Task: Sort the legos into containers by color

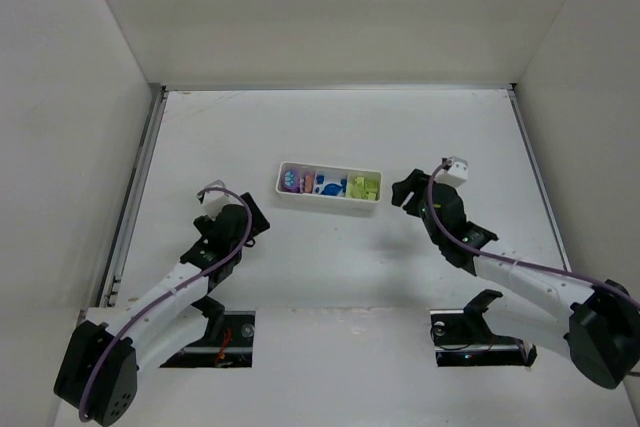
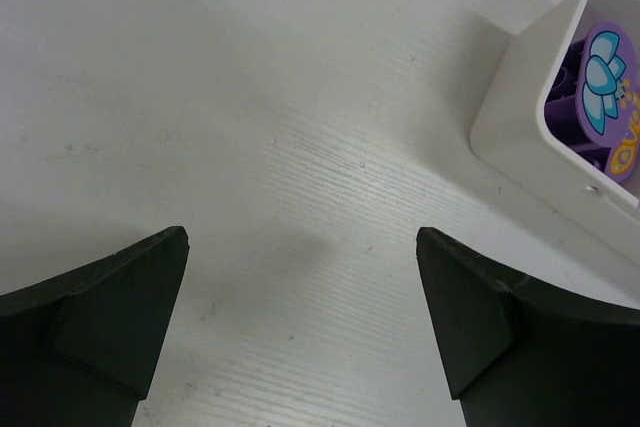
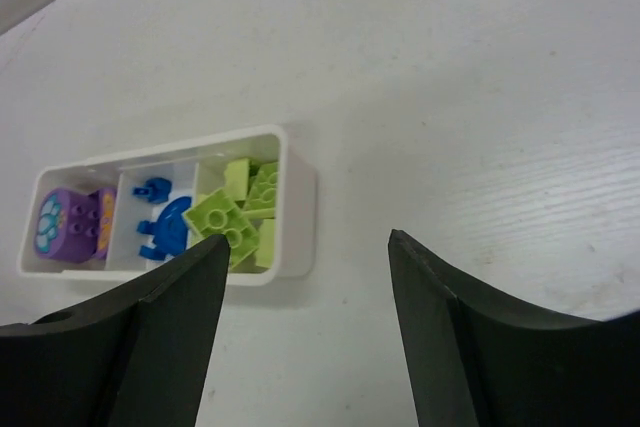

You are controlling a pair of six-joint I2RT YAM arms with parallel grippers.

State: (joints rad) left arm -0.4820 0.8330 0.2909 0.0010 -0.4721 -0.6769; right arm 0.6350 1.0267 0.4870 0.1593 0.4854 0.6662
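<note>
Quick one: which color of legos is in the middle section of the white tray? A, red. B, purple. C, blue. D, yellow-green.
C: in the right wrist view the blue legos lie in the middle section of the tray, with the purple legos in the section on one side and the yellow-green legos on the other.

tray point(image 2: 515, 97) mostly outside the left wrist view
</note>
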